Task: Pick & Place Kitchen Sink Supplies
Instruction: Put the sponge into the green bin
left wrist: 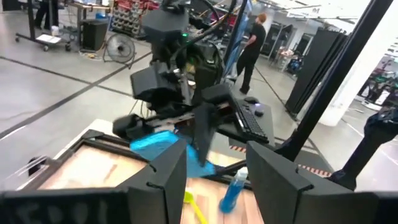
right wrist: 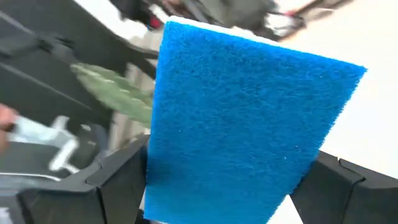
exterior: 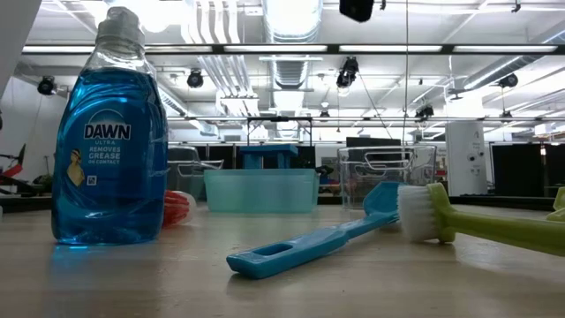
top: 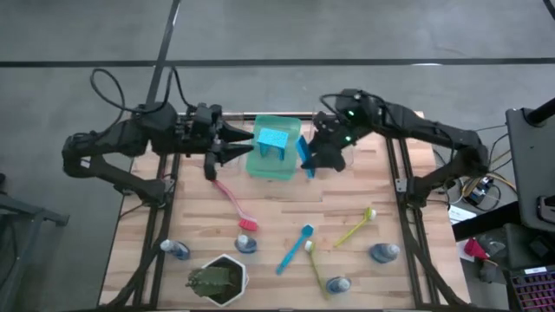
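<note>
Holding a blue sponge [right wrist: 249,118] upright across its width, right claw [top: 305,161] hovers beside the green tray [top: 274,165], likely for placement. Left claw [top: 232,143] part-open, empty, near tray's other side.

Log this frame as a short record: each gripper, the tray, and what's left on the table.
left gripper: open, empty, beside the green plastic tray
right gripper: holding a flat blue rectangular sponge on edge by the tray
in tray: several blue pieces, a flat one resting across upright ones
on table: red dish brush, blue dish brush, two yellow-green brushes, small blue bottles, potted plant
</note>
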